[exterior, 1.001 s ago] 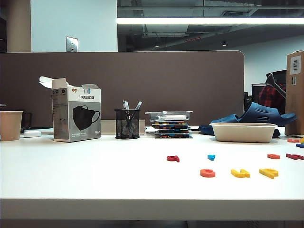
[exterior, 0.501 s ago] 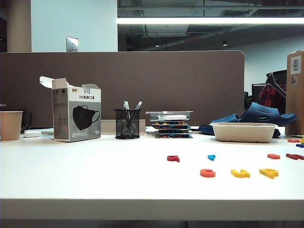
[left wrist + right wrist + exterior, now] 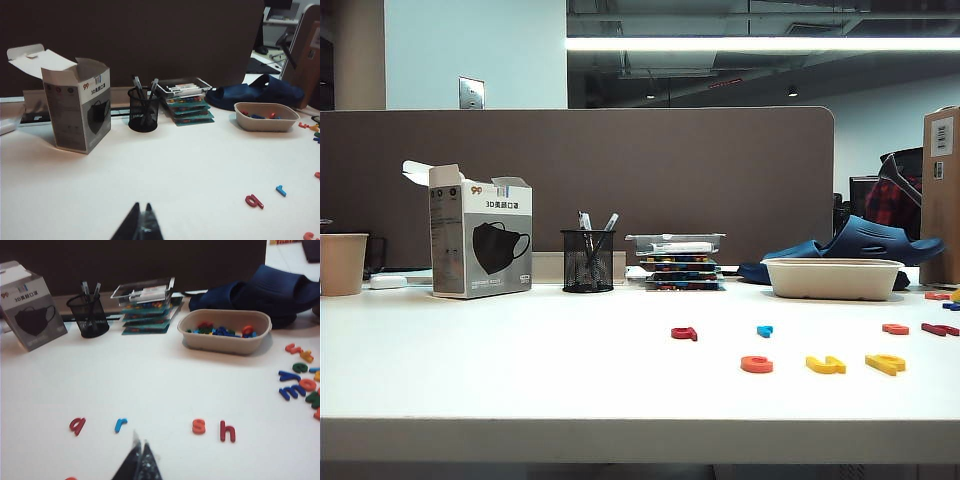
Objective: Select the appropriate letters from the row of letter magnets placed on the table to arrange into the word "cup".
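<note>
Left gripper [image 3: 140, 223], right gripper [image 3: 141, 461], jaws closed, empty

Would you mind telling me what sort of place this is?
Probably an office: a white desk backed by a brown partition, with a mesh pen holder and ceiling strip lighting.

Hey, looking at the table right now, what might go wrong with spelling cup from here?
The orange-red c and two yellow letters lie close together, so a nudge could scatter the row. A wrong pick is possible: a dark red letter and blue letter lie just behind. Both the left gripper and right gripper are shut, and need opening before grasping.
</note>
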Available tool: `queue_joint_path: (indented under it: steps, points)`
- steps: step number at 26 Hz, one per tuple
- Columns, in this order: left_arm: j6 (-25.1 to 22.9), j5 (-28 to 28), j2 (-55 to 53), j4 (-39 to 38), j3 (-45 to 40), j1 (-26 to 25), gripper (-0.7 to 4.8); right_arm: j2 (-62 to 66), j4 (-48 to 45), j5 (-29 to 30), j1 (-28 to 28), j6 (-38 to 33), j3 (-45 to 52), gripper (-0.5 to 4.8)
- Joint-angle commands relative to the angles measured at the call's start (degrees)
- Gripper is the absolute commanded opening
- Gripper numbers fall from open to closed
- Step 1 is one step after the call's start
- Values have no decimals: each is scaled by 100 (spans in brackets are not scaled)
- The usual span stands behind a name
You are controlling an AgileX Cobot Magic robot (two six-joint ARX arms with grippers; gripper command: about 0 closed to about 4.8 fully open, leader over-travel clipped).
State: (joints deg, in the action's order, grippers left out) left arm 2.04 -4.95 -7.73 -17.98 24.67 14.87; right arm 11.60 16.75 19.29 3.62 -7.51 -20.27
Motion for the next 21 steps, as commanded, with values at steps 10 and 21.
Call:
queue_joint_path:
  steps: [10, 21]
  points:
    - [11, -26, -4, 1445, -994, -2, -5, -289, -1749, -17, -2, 238, 1099, -5]
    - [-9, -17, -7, 2374, -1624, -2, -5, -1169, -1672, -284, 0, 306, 1569, -5]
